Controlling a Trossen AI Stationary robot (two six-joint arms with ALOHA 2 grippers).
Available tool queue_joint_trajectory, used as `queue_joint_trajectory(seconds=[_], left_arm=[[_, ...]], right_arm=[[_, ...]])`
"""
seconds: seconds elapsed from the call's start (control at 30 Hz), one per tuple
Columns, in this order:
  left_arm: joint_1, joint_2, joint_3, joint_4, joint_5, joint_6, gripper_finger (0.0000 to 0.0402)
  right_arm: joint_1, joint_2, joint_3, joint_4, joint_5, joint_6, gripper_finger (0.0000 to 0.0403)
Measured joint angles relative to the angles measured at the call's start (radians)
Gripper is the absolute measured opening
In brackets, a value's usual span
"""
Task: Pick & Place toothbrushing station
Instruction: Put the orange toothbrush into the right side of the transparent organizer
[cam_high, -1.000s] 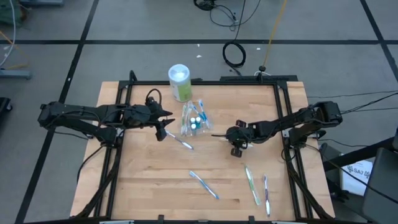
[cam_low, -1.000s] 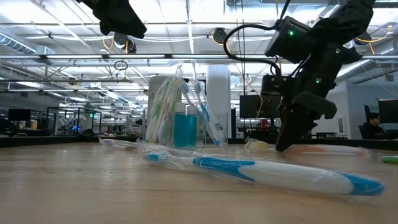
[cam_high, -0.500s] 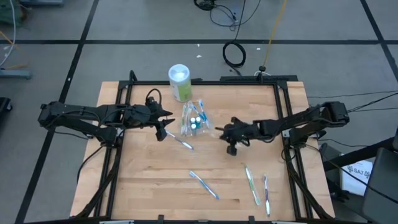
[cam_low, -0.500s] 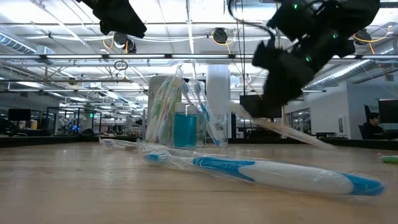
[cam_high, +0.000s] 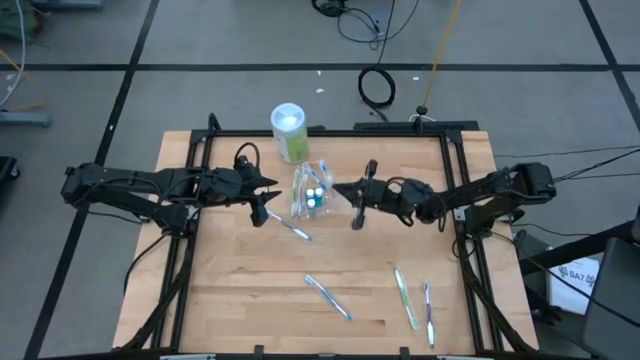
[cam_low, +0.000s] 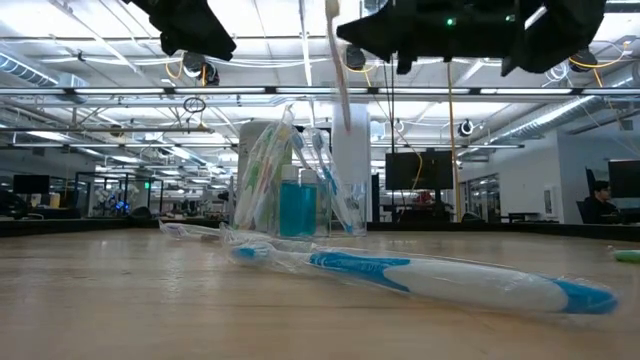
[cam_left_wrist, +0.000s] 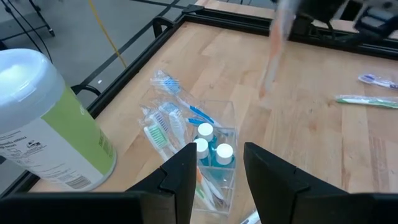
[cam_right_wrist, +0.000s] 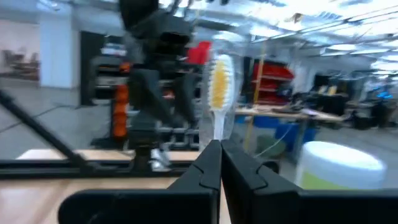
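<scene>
The clear plastic container (cam_high: 312, 195) stands on the worktop (cam_high: 240, 290) near its far middle, just in front of the green-and-white canister (cam_high: 288, 132). It holds several wrapped toothbrushes and the teal white-capped tubes (cam_left_wrist: 210, 149), and looks crowded.

The right end effector (cam_right_wrist: 215, 163) is clenched on a yellow-and-white-bristled toothbrush (cam_right_wrist: 217, 93), gripped near its lower end so the head stands up past the fingertips. In the high view this end effector (cam_high: 362, 203) sits just beside the container, on its right. In the low view the brush (cam_low: 337, 70) hangs nearly upright above the container's rim, not yet inside.

The left end effector (cam_high: 262, 207) waits on the other side of the container, its fingers (cam_left_wrist: 180, 177) apart and empty. One wrapped toothbrush (cam_high: 292, 228) lies just in front of it, a blue-and-white one (cam_high: 328, 297) lies nearer the front edge, and two more (cam_high: 414, 300) lie toward the front right.

The risk, I judge, is in the lowering. The container is light and full, so a brush coming down off-centre could catch the rim or the wrappers already inside and tip or push it. A thin handle pinched at one end may also swing or slip in the grip.
</scene>
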Motion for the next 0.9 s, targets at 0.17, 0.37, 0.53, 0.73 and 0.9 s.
queue_joint_trajectory(seconds=[0.17, 0.37, 0.53, 0.73, 0.9], left_arm=[[0.001, 0.0, 0.0, 0.0, 0.0, -0.002, 0.0141], [0.001, 0.0, 0.0, 0.0, 0.0, -0.001, 0.0141], [0.001, 0.0, 0.0, 0.0, 0.0, 0.0, 0.0141], [0.001, 0.0, 0.0, -0.003, 0.0, 0.001, 0.0141], [0.001, 0.0, 0.0, -0.003, 0.0, 0.001, 0.0141]], right_arm=[[-0.042, 0.081, 0.0, 0.096, 0.066, -0.009, 0.0001], [-0.09, 0.189, 0.0, 0.112, 0.122, 0.027, 0.0001], [-0.097, 0.256, 0.0, 0.111, 0.209, 0.097, 0.0001], [-0.071, 0.282, 0.0, 0.063, 0.346, 0.127, 0.0], [-0.037, 0.282, 0.0, -0.029, 0.443, 0.13, 0.0]])
